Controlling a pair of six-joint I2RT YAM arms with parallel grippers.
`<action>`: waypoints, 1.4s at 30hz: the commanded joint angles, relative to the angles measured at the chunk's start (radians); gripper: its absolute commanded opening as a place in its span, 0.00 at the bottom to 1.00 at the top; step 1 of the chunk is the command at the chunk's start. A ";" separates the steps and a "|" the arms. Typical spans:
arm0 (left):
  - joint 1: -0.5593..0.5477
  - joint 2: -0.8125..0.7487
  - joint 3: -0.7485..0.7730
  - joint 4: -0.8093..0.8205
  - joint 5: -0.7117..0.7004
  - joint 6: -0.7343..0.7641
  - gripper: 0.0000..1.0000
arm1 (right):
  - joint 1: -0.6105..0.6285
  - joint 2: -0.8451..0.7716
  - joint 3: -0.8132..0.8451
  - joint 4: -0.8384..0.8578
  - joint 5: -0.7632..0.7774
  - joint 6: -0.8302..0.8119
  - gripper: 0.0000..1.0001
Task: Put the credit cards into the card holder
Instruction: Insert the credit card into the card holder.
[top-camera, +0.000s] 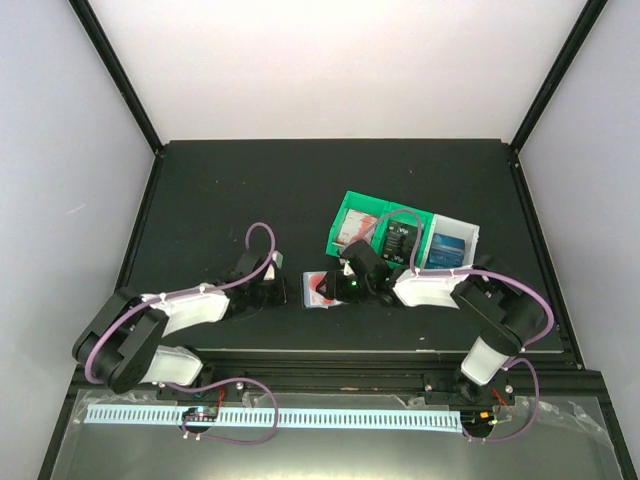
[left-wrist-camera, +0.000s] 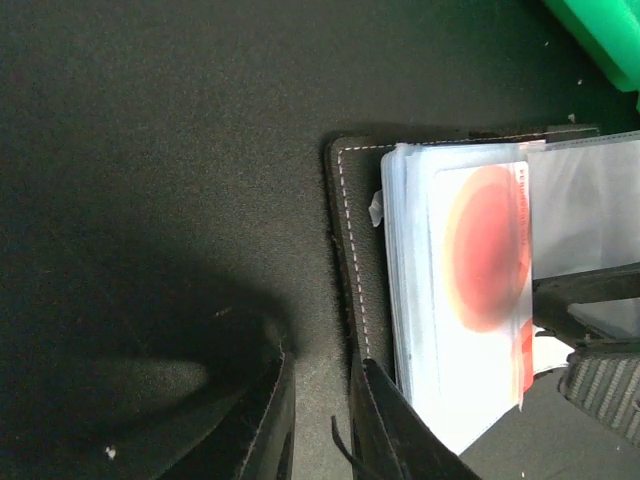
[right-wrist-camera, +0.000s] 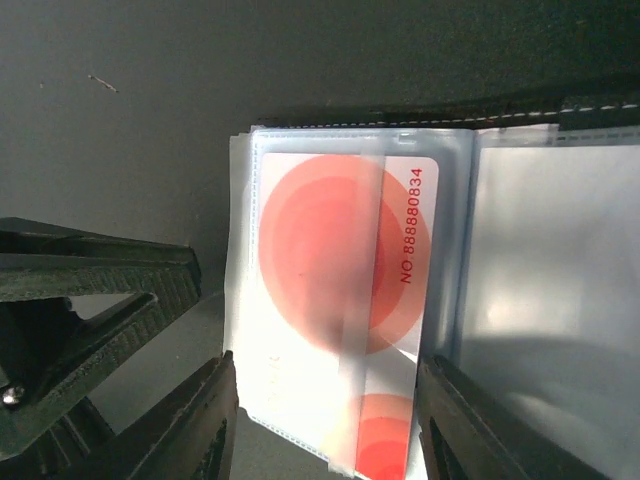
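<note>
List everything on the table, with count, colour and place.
black folding card holder with clear sleeves: one, open, mid-table
red-and-white plastic card: one, in a holder sleeve
green plastic bin: one, behind holder
red-and-white cards: count unclear, green bin, left compartment
black cards: count unclear, green bin, right compartment
white plastic bin: one, right of green bin
blue card: one visible, white bin
black table: one, under everything
left gripper: black, by holder's left edge
right gripper: black, open, straddling sleeved card

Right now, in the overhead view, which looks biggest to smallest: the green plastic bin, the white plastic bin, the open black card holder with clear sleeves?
1. green plastic bin, clearly largest.
Unranked: white plastic bin and open black card holder look alike; the right gripper hides part of the holder.
</note>
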 joint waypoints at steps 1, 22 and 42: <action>-0.005 -0.038 -0.003 -0.021 -0.020 0.024 0.18 | 0.027 -0.005 0.053 -0.115 0.087 -0.033 0.51; -0.004 0.017 0.006 0.018 0.084 0.079 0.25 | 0.101 0.111 0.228 -0.219 0.045 -0.153 0.46; -0.004 -0.110 0.012 -0.043 0.035 0.088 0.43 | 0.115 0.060 0.243 -0.355 0.267 -0.131 0.19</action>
